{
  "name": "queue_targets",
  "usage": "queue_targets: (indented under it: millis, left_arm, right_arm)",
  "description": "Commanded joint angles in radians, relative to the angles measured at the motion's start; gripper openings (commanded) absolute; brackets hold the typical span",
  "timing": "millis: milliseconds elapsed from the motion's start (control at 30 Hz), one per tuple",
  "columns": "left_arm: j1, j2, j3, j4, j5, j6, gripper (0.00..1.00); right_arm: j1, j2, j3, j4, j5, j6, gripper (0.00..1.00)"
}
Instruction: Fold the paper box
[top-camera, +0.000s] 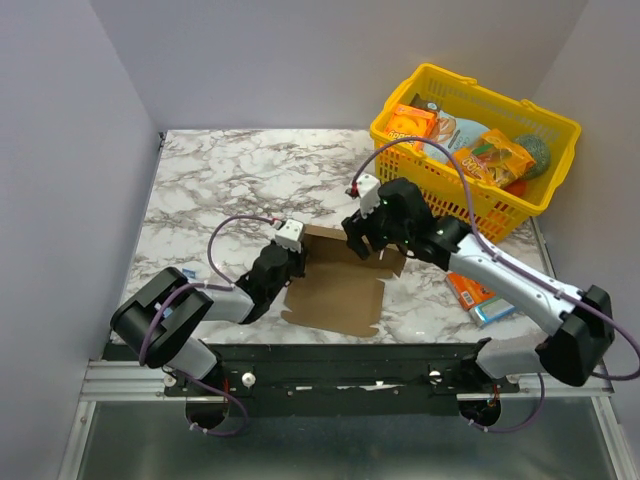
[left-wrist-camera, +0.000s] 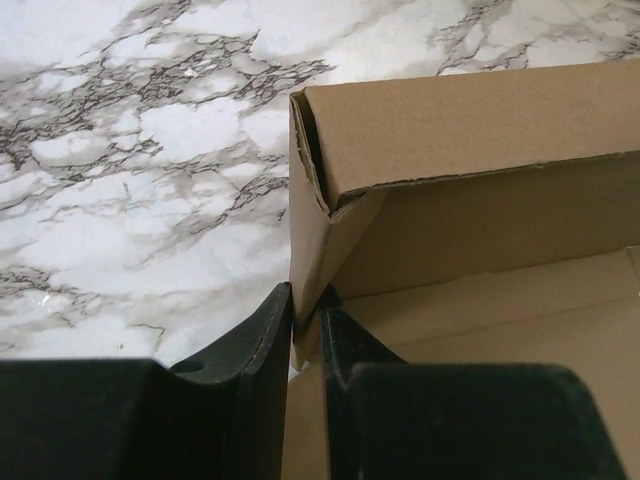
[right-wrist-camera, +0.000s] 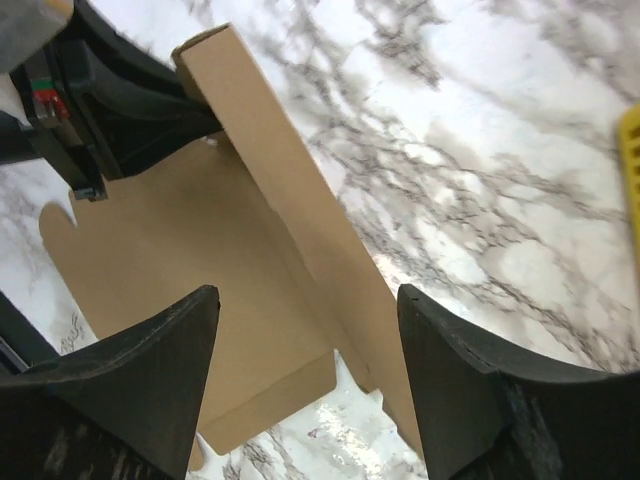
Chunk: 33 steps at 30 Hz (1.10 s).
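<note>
The paper box (top-camera: 340, 290) is plain brown cardboard, lying on the marble table between the arms, its far wall raised. My left gripper (top-camera: 290, 258) is shut on the box's left wall (left-wrist-camera: 308, 230), one finger (left-wrist-camera: 262, 340) outside and one inside. The far wall stands folded up in the left wrist view (left-wrist-camera: 470, 120). My right gripper (top-camera: 365, 240) is open and empty, hovering over the far wall (right-wrist-camera: 290, 190), with its fingers (right-wrist-camera: 170, 350) spread to either side. The left arm shows at the top left of the right wrist view (right-wrist-camera: 100, 90).
A yellow basket (top-camera: 500, 205) with snack packets stands at the back right; its rim edge shows in the right wrist view (right-wrist-camera: 630, 150). Small orange and blue boxes (top-camera: 478, 296) lie on the table right of the paper box. Grey walls enclose the table.
</note>
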Motion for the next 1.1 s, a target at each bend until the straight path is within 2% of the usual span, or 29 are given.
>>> queue_targets:
  millis: [0,100,267,333,567,900,1067]
  left_arm:
    - [-0.009,-0.028,-0.027,-0.032,-0.083,-0.032,0.0]
    - [-0.011,-0.026,-0.043,-0.009,-0.111,-0.04,0.0]
    - [-0.018,-0.017,-0.063,0.042,-0.128,-0.054,0.0]
    - [-0.023,-0.017,-0.074,0.065,-0.118,-0.052,0.0]
    - [-0.041,-0.026,-0.088,0.066,-0.152,-0.072,0.0]
    - [-0.071,-0.015,-0.1,0.091,-0.186,-0.074,0.0]
    - [-0.087,-0.012,-0.103,0.105,-0.213,-0.067,0.0]
  right_arm:
    - [0.006,-0.132,-0.077,0.126,0.196,0.157,0.79]
    - [0.006,-0.222,-0.143,0.169,0.227,0.356,0.78]
    - [0.007,-0.337,-0.38,0.44,0.108,0.717,0.74]
    - [0.009,-0.341,-0.45,0.609,0.089,0.794,0.73]
    - [0.013,-0.263,-0.608,0.905,0.137,1.127,0.74]
    - [0.013,-0.147,-0.614,0.988,0.292,1.268,0.72]
    - [0.013,-0.127,-0.608,1.004,0.33,1.264,0.67]
